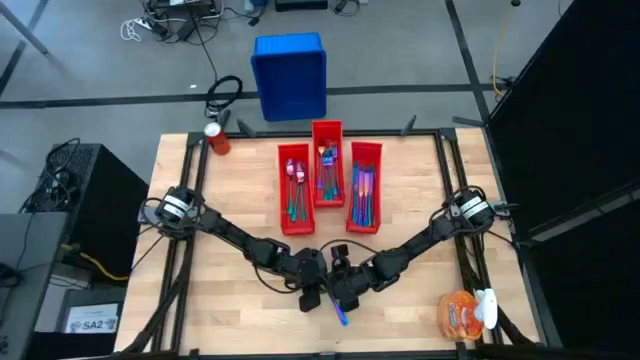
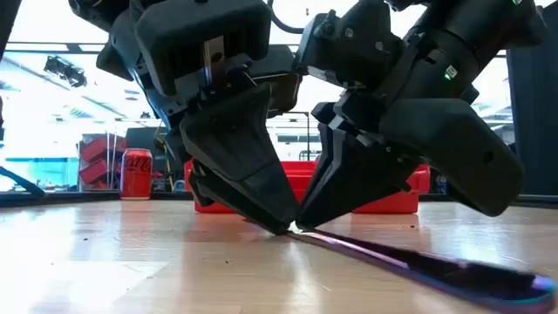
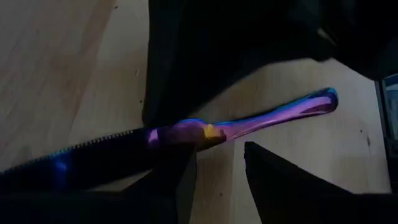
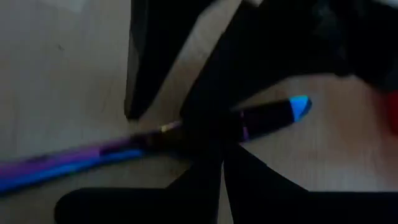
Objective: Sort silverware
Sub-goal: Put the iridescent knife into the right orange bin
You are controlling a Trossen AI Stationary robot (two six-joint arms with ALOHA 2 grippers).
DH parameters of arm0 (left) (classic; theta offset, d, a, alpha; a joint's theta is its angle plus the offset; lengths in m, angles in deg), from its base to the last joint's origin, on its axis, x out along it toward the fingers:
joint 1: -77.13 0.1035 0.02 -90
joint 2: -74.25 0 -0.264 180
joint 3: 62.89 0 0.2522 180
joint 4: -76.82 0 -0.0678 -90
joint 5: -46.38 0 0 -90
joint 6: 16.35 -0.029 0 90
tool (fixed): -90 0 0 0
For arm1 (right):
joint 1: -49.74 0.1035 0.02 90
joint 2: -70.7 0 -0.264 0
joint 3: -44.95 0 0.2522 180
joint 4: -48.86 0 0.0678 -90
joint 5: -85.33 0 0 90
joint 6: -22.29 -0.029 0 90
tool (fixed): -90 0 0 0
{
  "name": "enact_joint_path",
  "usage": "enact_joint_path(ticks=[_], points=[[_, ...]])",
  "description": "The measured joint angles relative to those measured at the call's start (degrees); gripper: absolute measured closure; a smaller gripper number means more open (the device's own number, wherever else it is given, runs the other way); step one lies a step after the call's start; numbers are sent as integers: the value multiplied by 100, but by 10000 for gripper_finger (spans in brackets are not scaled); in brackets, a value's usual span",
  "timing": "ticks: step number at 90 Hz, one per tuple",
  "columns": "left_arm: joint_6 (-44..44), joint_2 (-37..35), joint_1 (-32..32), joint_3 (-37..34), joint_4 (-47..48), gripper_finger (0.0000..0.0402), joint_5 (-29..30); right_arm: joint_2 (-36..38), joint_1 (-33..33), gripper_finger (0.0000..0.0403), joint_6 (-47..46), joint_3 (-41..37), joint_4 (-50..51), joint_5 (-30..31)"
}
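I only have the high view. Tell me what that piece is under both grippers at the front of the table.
Observer: A knife. The left wrist view shows a serrated edge on its blade.
Operator: Say whether it's lifted.
Observer: It doesn't look lifted. In the low view its near end rests on the table, and the left gripper and the right gripper both have their tips down at the wood beside it.
Operator: Report the left fingers.
Observer: Open. The left wrist view shows a gap between them, with the knife crossing the tip of one finger.
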Motion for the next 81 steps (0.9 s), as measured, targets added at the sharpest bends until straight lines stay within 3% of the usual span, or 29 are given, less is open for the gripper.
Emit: enact_joint_path(ticks=[31, 62, 81], points=[[-46, 4, -6, 4, 21, 279, 100, 5, -6, 403, 118, 9, -273, -76], [-48, 4, -7, 22, 159, 279, 582, 190, 130, 403, -681, 22, 892, 264], [-50, -7, -4, 26, 320, 279, 805, 197, 112, 403, -1096, 36, 1361, -41]])
